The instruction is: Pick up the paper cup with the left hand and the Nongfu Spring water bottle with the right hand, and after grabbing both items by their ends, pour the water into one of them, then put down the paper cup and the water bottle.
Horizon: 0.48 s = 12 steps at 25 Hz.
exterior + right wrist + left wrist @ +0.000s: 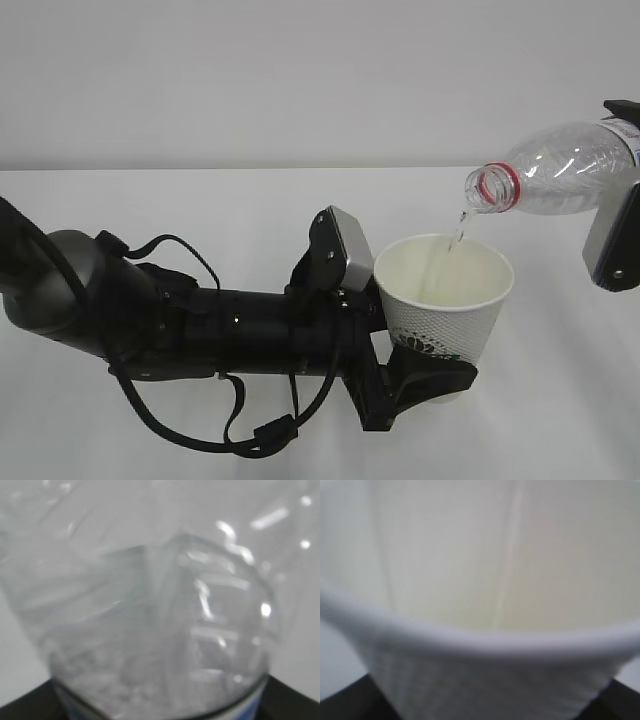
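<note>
bottle (565, 168) mouth above cup (445, 300)

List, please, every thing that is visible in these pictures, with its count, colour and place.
white tapered paper cup with green logo: one, white, held upright above the table, below the bottle's mouth.
clear ribbed plastic water bottle with red neck ring: one, clear, upper right, tilted, mouth over the cup.
thin stream of clear water: one, colourless, falling from the bottle into the cup.
white table: one, white, under everything.
left gripper: one, black, closed around the cup's lower part.
right gripper: one, black and grey, holding the bottle's base end.
</note>
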{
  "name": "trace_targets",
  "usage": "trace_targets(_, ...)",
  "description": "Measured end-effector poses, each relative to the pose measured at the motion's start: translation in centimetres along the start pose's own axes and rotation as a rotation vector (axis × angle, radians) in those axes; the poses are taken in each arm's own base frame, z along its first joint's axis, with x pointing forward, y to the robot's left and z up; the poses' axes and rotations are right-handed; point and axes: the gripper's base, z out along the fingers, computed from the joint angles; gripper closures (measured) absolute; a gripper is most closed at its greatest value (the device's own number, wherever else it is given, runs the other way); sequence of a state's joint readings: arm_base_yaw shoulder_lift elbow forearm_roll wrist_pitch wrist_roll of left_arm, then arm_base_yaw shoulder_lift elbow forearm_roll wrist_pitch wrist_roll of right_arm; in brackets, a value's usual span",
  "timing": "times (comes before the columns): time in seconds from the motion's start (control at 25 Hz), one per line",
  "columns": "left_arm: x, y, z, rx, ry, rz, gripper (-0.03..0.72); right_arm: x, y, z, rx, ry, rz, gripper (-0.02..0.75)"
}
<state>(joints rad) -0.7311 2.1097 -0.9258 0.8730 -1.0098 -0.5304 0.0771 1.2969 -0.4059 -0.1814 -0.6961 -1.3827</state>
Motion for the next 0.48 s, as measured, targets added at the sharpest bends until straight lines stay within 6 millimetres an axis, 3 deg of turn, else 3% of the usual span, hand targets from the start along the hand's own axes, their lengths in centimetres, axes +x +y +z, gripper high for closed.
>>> trace_targets(0.48, 0.00, 0.00, 0.00, 0.000, 0.000, -0.002, 0.145, 0.01, -0.01, 0.00, 0.001, 0.001, 0.002, 0.297)
